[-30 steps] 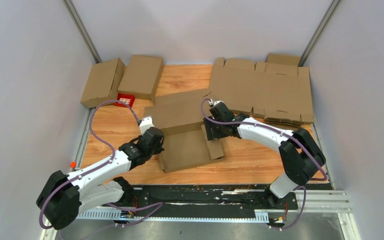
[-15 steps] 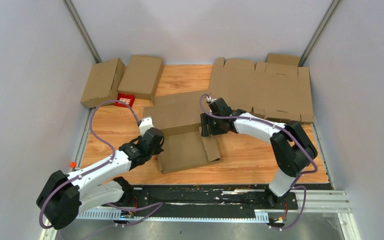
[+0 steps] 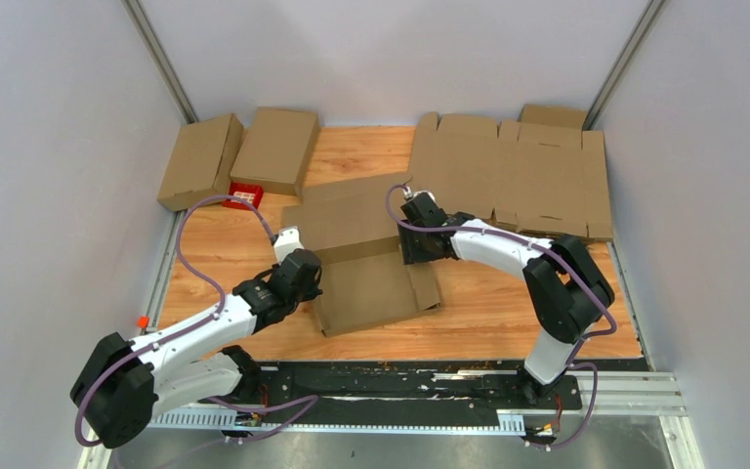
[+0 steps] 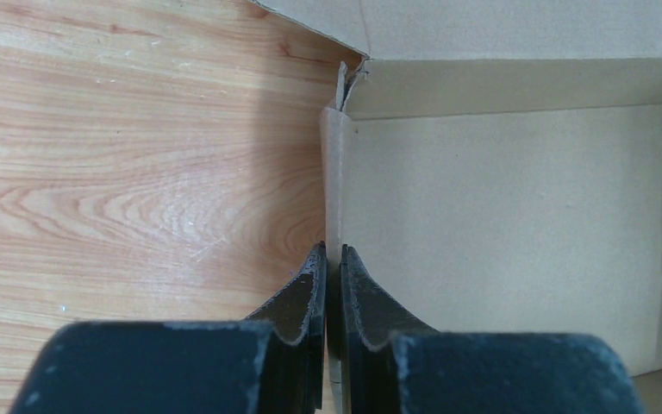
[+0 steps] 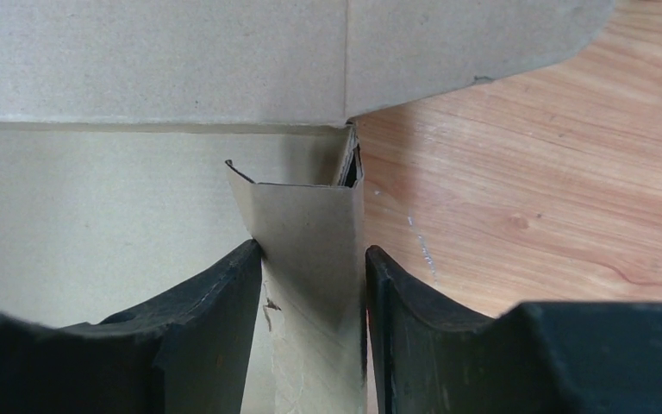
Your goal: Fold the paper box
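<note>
On the far left of the wooden worktop [image 3: 508, 303] we see two closed cardboard boxes side by side: the left closed box [image 3: 200, 159] lies at an angle, with the right closed box [image 3: 276, 149] just beside it. A small red crate [image 3: 245, 194] sits at their near edge. A stack of flat cardboard blanks [image 3: 513, 176] fills the far right corner. A tiny orange object [image 3: 143, 319] lies off the worktop's left edge.

The left arm [image 3: 195, 330] and right arm [image 3: 498, 252] have white shells between chunky black joints. A thin purple cable [image 3: 179, 237] loops loosely along each one. The fingers [image 4: 303, 297] at each tip are matte black, curved and tapering, with pale scuffs along the edges of their blocky bases.
</note>
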Controlling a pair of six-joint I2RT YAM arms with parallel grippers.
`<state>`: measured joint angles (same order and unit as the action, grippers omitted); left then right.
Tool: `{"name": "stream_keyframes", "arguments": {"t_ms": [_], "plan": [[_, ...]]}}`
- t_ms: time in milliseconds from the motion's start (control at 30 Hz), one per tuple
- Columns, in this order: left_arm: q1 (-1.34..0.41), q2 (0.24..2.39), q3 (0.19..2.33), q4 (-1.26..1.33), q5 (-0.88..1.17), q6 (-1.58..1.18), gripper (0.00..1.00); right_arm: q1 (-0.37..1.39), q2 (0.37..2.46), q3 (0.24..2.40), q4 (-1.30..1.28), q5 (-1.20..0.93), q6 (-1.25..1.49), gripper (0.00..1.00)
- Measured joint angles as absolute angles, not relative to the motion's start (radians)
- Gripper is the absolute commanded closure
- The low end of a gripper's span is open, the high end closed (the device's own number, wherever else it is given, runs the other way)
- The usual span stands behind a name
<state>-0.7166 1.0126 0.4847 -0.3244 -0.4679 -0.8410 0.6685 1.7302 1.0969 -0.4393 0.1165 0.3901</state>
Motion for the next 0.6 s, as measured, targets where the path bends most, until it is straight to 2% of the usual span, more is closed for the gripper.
{"name": "stream_keyframes", "arguments": {"t_ms": [200,600], "plan": [[-0.719,1.011,0.485,-0.311,-0.461,-0.847,0.97,0.679,1.730,1.110,-0.471,0.197,0.390,0.47],[-0.720,1.016,0.485,-0.299,-0.451,-0.850,0.97,0.685,1.732,1.114,-0.476,0.231,0.383,0.52]]}}
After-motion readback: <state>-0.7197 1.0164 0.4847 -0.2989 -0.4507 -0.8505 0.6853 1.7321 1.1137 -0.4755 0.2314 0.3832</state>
